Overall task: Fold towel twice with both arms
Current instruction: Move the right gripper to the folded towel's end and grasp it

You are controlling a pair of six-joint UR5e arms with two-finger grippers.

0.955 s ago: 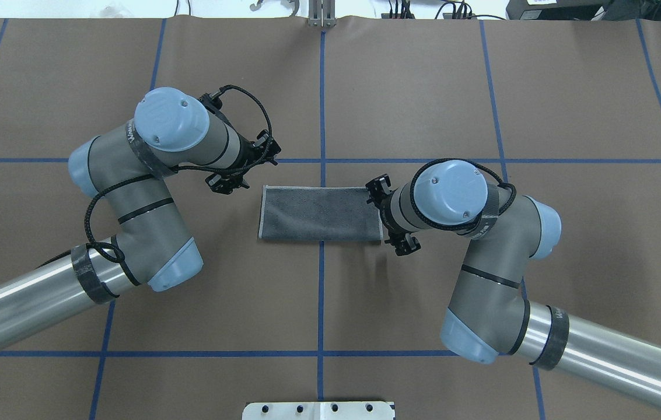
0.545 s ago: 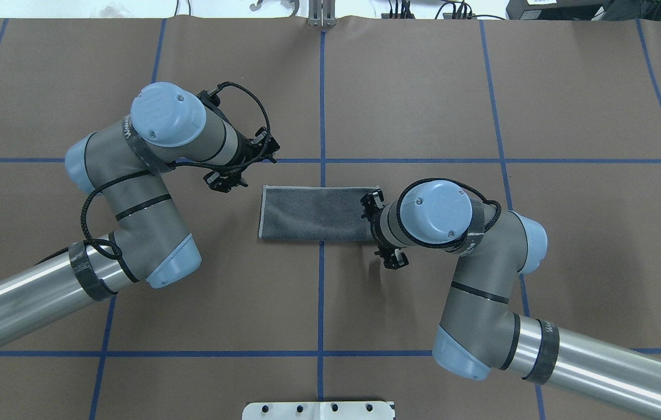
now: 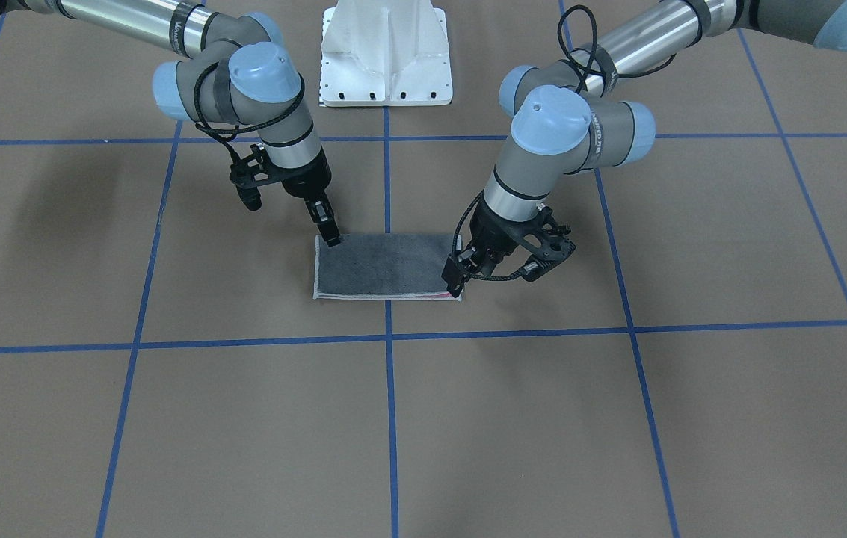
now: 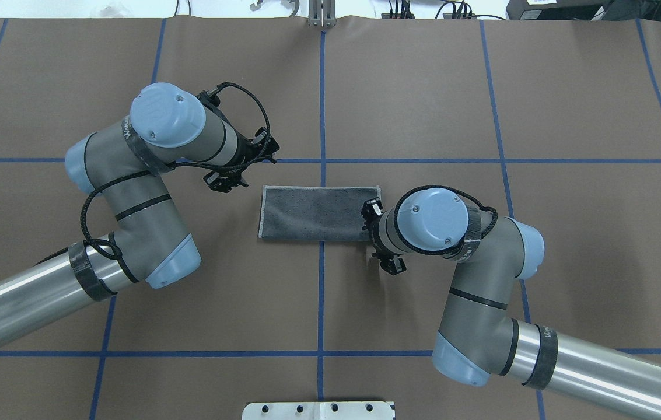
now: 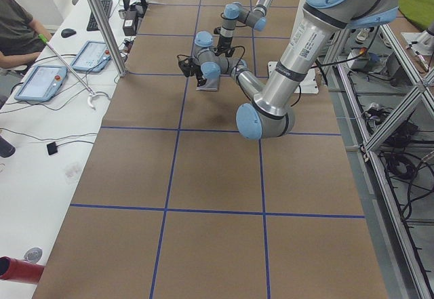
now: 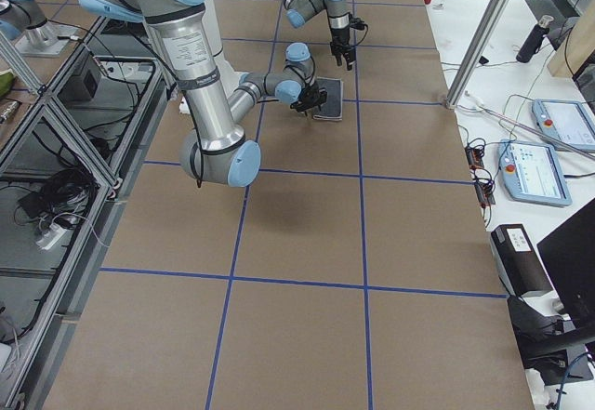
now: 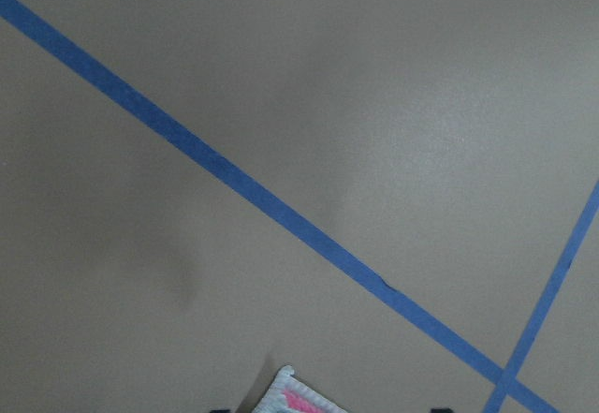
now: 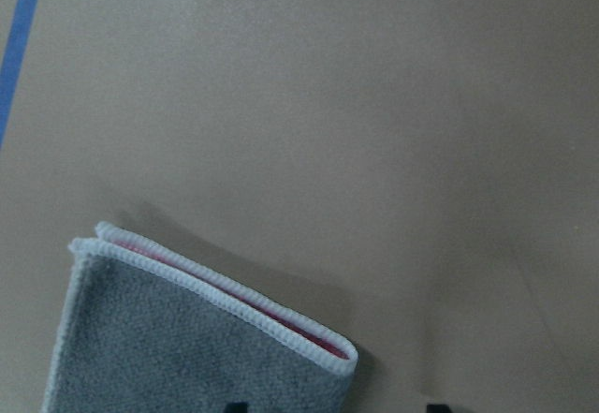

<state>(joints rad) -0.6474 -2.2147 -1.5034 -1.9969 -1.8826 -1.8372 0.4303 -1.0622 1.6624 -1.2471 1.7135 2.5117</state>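
The worktop [image 4: 569, 87] is covered in matt brown sheeting, ruled into large squares by blue tape lines [image 4: 322, 87]. A white pedestal base [image 3: 386, 56] stands at the middle of one long edge. Along the opposite side runs a white desk [image 5: 27, 177] carrying two tablets [image 5: 42, 82], a keyboard [image 5: 105, 11], a mouse [image 5: 68, 33] and loose wires [image 5: 41, 140]. A seated person [image 5: 17, 31] leans at it. An aluminium post [image 5: 102, 24] rises beside it. Behind the pedestal, the grey floor [image 5: 417, 224] is strewn with cables [image 5: 400, 167]. The light is even and soft.
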